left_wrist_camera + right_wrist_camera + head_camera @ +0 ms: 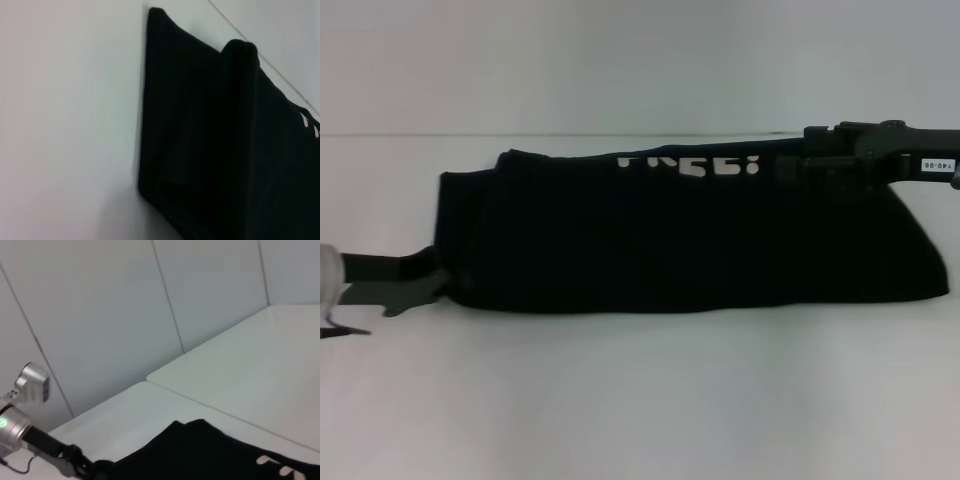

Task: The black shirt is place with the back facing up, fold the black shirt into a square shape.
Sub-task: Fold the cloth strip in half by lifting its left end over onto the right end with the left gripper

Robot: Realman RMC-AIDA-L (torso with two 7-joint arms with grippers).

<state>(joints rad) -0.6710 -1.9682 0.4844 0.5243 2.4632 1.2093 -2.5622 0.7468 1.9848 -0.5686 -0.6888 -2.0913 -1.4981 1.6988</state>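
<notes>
Folding is in the middle stage, by my judgement: the black shirt (690, 235) lies on the white table (640, 400) as one long band from left to right, already doubled along its length, with the white lettering (688, 164) showing at its far edge. It is a band, not a square yet.

At the left end, the left gripper (432, 282) touches the near left corner of the cloth. It seems to pinch this corner, but whether its fingers are closed on the fabric I cannot tell. At the far right corner, the right gripper (798, 165) lies over the cloth edge, beside the lettering; black on black hides the fingers, so its opening I cannot tell either.

The next move probably calls for only the left end to be held firmly, then carried across over the other to shorten the band. The edges should meet evenly, and the layers underneath should not slide.

Count: one shirt, two grippers, one table.
</notes>
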